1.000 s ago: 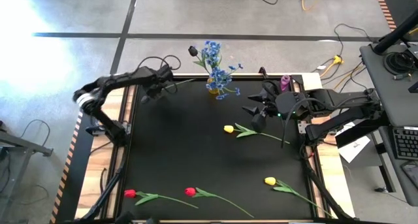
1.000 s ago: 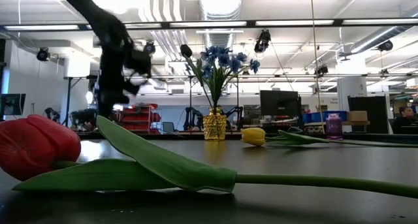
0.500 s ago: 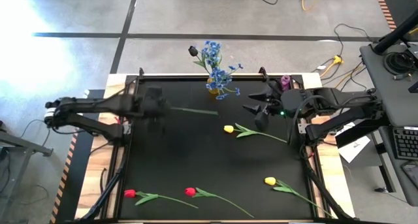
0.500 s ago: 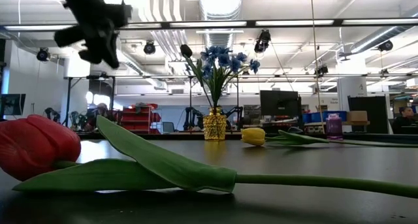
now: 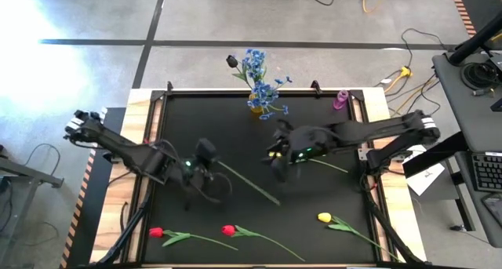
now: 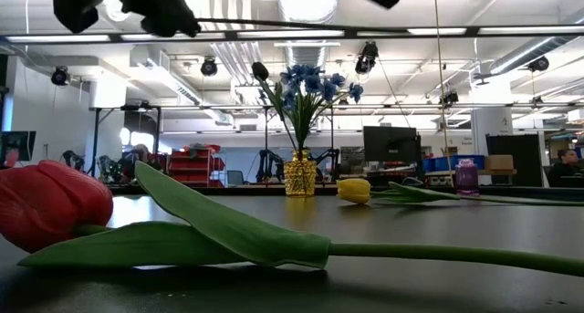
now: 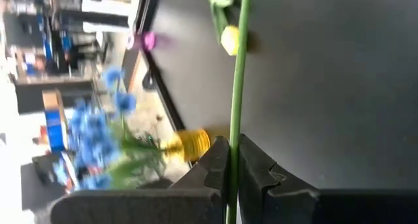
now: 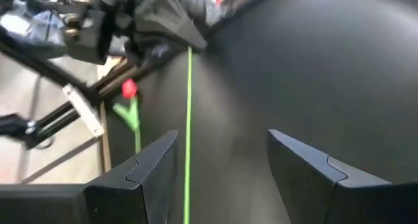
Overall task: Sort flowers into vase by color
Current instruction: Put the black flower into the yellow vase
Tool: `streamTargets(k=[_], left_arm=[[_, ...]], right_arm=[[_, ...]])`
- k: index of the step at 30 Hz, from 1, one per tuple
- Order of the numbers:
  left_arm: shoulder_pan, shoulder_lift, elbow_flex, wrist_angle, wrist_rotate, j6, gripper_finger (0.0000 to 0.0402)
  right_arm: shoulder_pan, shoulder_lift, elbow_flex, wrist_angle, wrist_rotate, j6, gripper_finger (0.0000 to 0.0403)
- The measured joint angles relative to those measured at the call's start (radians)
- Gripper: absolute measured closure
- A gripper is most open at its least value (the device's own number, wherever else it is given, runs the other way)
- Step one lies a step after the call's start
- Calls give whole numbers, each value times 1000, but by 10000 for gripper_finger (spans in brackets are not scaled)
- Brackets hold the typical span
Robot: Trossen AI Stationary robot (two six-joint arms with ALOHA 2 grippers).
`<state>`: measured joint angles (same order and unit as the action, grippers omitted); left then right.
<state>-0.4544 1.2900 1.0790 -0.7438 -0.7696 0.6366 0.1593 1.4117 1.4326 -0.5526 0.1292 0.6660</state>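
My left gripper (image 5: 207,165) is over the mat's middle, shut on a long green flower stem (image 5: 249,184). Its head is hidden, so I cannot tell its colour. My right gripper (image 5: 276,161) hangs open above the mat. In the right wrist view the stem (image 8: 189,126) shows between its fingers, untouched. A gold vase (image 5: 256,107) at the far edge holds blue sprays (image 5: 263,89) and a black tulip (image 5: 231,61). Two red tulips (image 5: 155,232) (image 5: 228,230) and a yellow tulip (image 5: 324,217) lie near the near edge. Another yellow tulip's stem (image 5: 323,165) lies by the right gripper. My left gripper pinches the green stem (image 7: 232,136) between its two fingers (image 7: 212,160). The stem sticks out forward past the fingertips, in line with the fingers. It is lifted clear of the mat, roughly level in the low view (image 6: 274,24), and its free end (image 5: 276,201) points toward the near right.
A small purple bottle (image 5: 342,99) stands at the mat's far right corner. Wooden table borders (image 5: 141,120) frame the black mat. Cables and a desk with a keyboard (image 5: 486,171) lie beyond the right side. Bare mat (image 5: 235,132) shows between the vase and both grippers.
My left gripper has swung from the far left corner beside the vase toward the near edge and the mat's middle, carrying the stem. The stem has turned and now points toward the near right. My right gripper has moved left from the far right toward the mat's middle.
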Motion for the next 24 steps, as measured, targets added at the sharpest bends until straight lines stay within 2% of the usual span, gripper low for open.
streamTargets(k=[5, 12, 16, 19, 24], left_arm=[[-24, 125, 76, 2, -2, 30, 402], [-38, 267, 231, -4, 6, 8, 401], [-48, 320, 300, -10, 75, 5, 401], [-55, 353, 339, -36, 79, 5, 401], [-56, 373, 368, -54, 80, 5, 401]], right_arm=[[18, 117, 0, 86, -125, 91, 184], [31, 233, 0, 170, -156, 160, 184], [35, 260, 0, 226, -200, 154, 184], [41, 261, 0, 246, -209, 149, 187], [44, 260, 0, 243, -217, 152, 227]])
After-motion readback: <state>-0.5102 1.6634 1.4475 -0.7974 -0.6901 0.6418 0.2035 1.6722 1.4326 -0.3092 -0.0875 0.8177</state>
